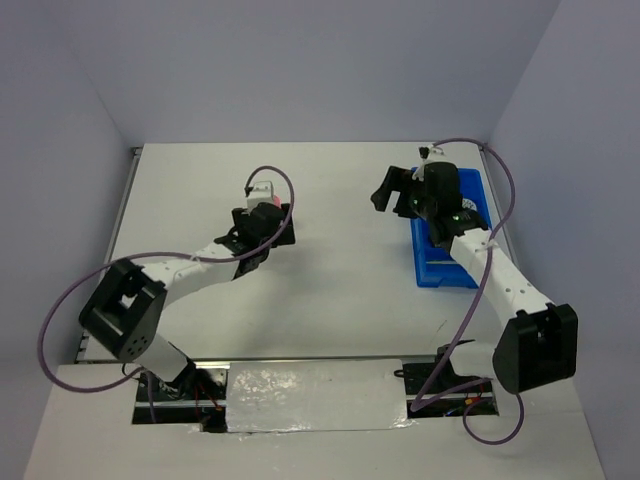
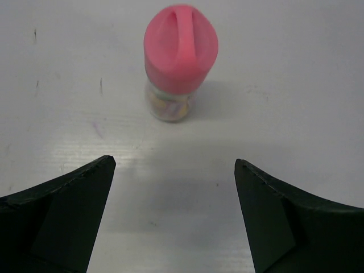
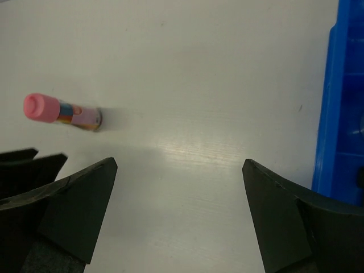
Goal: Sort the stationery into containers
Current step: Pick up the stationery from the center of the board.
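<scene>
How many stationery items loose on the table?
1: the pink-capped tube, just ahead of the left gripper. More may be hidden where the right arm covers the blue tray.

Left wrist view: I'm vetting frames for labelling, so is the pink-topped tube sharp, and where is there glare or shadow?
Left wrist view: the pink-topped tube is fairly sharp, soft shadow to its right, mild glare on the table ahead of the fingers. Right wrist view: similar sheen, tube slightly soft. Top external view: even light; only the glossy strip at the near edge shines.
</scene>
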Motion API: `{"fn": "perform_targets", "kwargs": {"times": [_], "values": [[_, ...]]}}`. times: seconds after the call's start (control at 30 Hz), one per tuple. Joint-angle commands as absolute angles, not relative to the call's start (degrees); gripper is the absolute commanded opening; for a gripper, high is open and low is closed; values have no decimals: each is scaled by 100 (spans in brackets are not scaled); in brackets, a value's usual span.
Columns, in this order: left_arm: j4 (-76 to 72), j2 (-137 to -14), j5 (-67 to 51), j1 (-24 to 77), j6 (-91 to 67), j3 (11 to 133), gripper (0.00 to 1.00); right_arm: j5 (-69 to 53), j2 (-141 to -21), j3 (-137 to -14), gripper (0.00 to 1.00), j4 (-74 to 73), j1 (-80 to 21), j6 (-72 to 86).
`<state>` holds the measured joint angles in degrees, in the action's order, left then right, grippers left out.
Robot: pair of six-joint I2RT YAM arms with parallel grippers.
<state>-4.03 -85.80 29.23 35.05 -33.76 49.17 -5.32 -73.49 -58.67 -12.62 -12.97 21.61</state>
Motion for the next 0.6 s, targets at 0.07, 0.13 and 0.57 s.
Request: {"fn": "perform_targets", "kwargs": {"times": [0.07, 0.13, 0.57], "values": [[-1529, -9351, 3856, 3489, -2980, 5475, 99, -1309, -6882, -5476, 100, -581, -1301, 2241], [-1582, -9632, 3981, 3463, -2910, 5660, 99, -1520, -6847, -5397, 100, -492, -1310, 2276], [-1574, -10740, 4096, 3165, -2733, 6829, 60, -1934, -6820, -5335, 100, -211, -1494, 2233]]}}
